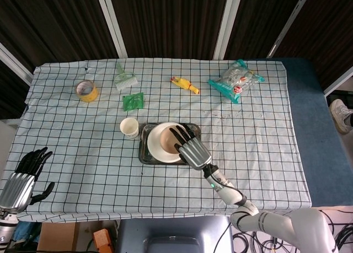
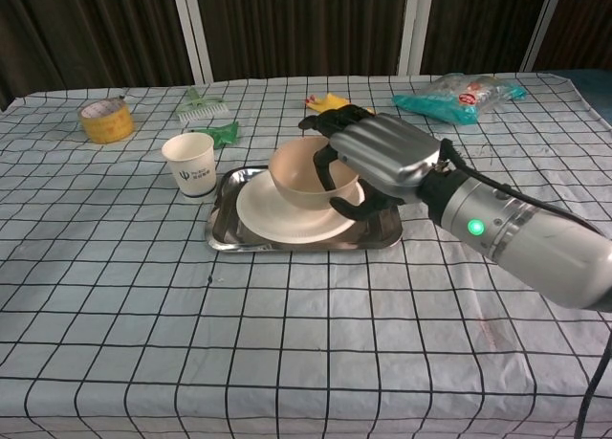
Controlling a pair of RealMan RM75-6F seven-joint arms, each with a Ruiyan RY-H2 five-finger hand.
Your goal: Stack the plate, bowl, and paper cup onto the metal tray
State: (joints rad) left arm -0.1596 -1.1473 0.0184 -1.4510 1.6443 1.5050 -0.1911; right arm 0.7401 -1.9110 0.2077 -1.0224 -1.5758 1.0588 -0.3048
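My right hand grips the beige bowl by its rim and holds it just over the white plate. The plate lies in the metal tray at the table's middle. A white paper cup stands upright just left of the tray. My left hand hangs off the table's near left corner, fingers apart and holding nothing; the chest view does not show it.
Along the far side lie a yellow tape roll, a green brush, a green packet, a yellow toy and a snack bag. The checked cloth drops off at the near edge.
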